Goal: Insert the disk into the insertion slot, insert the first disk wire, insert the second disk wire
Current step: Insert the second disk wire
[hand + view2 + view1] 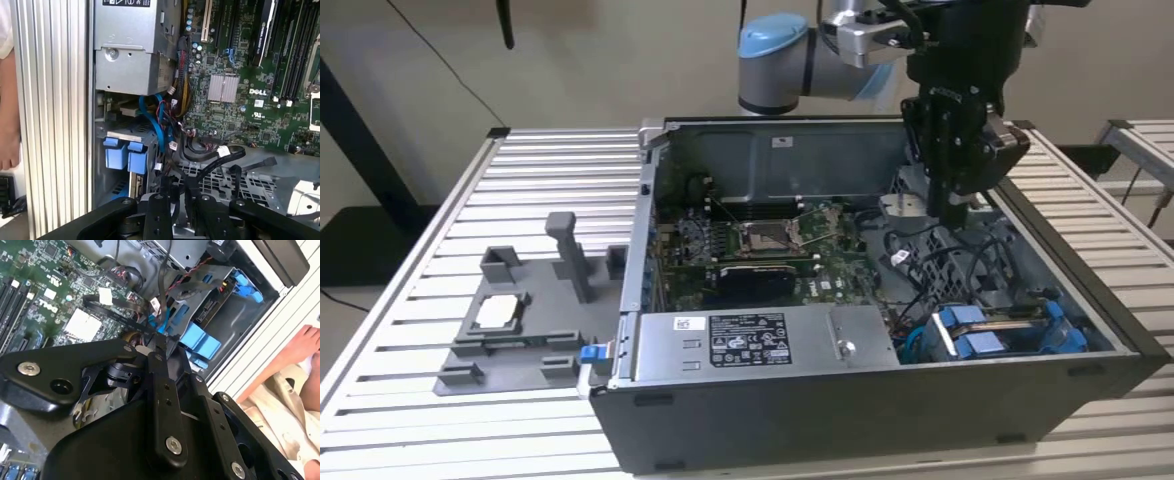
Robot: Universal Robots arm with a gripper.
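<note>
The disk [998, 336] sits in its blue carrier inside the insertion slot [239, 316], at the case's front corner on the exterior view's right. Both wrist views show its blue tabs [201, 343] [122, 155] at the bay's mouth. My gripper [953, 214] hangs inside the case behind the disk, over a tangle of cables. Its fingers stand close together [154, 343] [179, 183] and a little open at a black flat wire [210, 161] with a white tag. A blue wire [156, 125] runs beside the disk.
The grey power-supply box [747, 340] fills the case's front. The green motherboard [761, 245] lies behind it. A grey fixture [520, 320] stands on the slatted table at the exterior view's left. A person's bare legs and feet show beyond the table's edge.
</note>
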